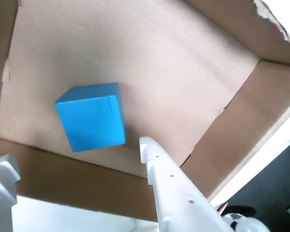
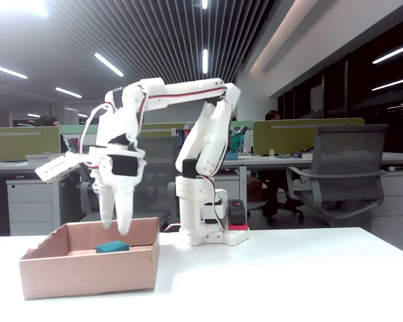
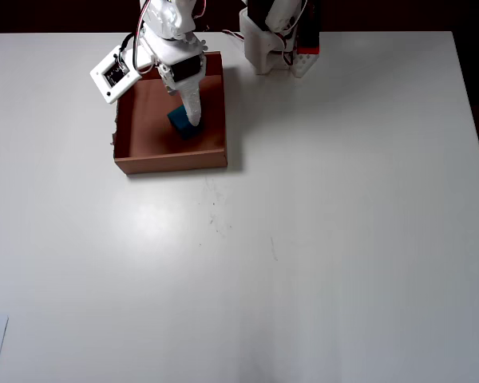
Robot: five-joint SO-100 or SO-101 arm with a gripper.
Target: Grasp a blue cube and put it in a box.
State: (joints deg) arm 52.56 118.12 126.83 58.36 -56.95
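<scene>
One blue cube [image 1: 91, 116] rests on the floor of the cardboard box [image 1: 193, 63], free of any grip. Above it hangs the white gripper [image 2: 115, 223], jaws partly open and empty. Both sit on the white table [image 3: 319, 239].

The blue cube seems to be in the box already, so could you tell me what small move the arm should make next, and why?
Probably lift the pincer straight up and clear. The blue cube lies on the floor of the box, untouched between open fingers, so nothing is left to release.
</scene>
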